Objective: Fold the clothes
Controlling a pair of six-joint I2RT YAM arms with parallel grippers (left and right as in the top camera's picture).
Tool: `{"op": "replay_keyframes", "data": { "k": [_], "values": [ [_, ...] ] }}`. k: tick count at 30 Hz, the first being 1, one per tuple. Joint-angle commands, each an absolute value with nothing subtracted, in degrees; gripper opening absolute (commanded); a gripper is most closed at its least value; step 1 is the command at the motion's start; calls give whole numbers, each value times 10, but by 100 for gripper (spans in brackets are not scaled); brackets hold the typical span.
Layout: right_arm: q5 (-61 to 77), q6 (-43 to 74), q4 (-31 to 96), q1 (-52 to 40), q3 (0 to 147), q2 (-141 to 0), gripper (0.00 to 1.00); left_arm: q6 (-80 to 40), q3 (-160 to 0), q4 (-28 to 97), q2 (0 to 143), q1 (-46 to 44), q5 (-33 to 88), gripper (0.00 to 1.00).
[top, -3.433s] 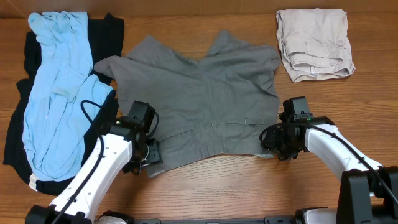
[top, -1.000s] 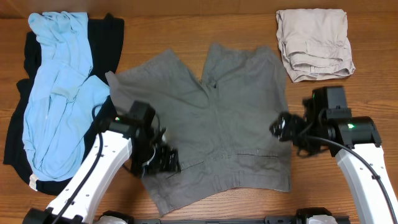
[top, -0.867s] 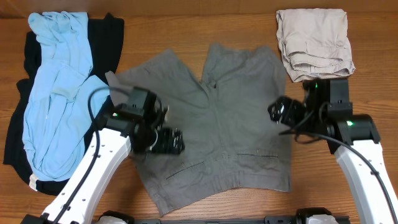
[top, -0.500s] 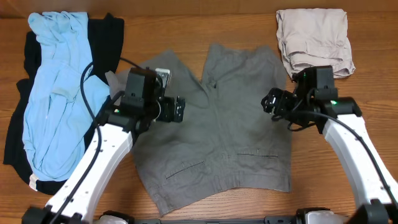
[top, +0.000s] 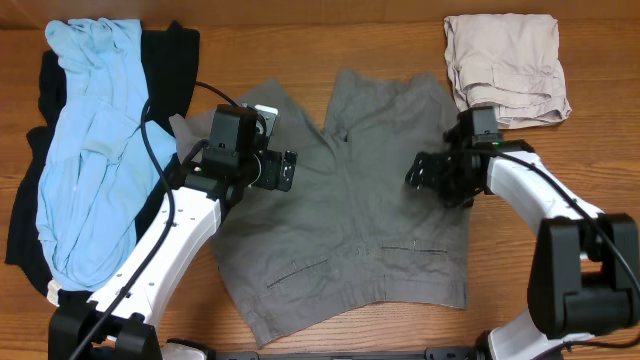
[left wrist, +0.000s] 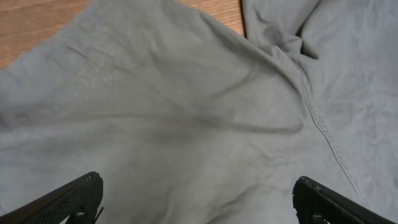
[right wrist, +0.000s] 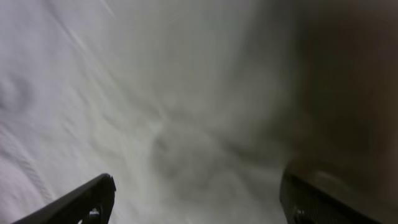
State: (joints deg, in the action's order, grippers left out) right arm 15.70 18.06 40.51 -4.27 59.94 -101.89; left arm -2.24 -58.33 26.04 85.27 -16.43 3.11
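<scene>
Although the left gripper (top: 283,170) and right gripper (top: 418,176) are merely seen overhead above the grey shorts (top: 345,225), their fingers (left wrist: 68,200) are shown spread, grasping nothing, in the wrist views.

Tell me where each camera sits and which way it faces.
Overhead: above the table, looking straight down on the grey shorts; both arms show, with left gripper and right gripper.
Left wrist: on the left arm, facing down at the shorts' centre seam; its open fingers show.
Right wrist: close over blurred grey cloth; its open fingers show.
Shared: all three show the shorts.
</scene>
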Motion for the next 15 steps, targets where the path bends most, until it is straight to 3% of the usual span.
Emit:
{"op": "replay_keyframes", "data": {
  "k": [1,6,15],
  "values": [
    [160,203,428,-48,599,-1032,89,-1,-594,253,859,-166,13,100],
    [65,228,470,-26,586,-1032,96,10,-594,244,859,-166,12,100],
    [75,198,486,110,576,-1033,100,13,-594,206,859,-166,11,100]
  ]
}}
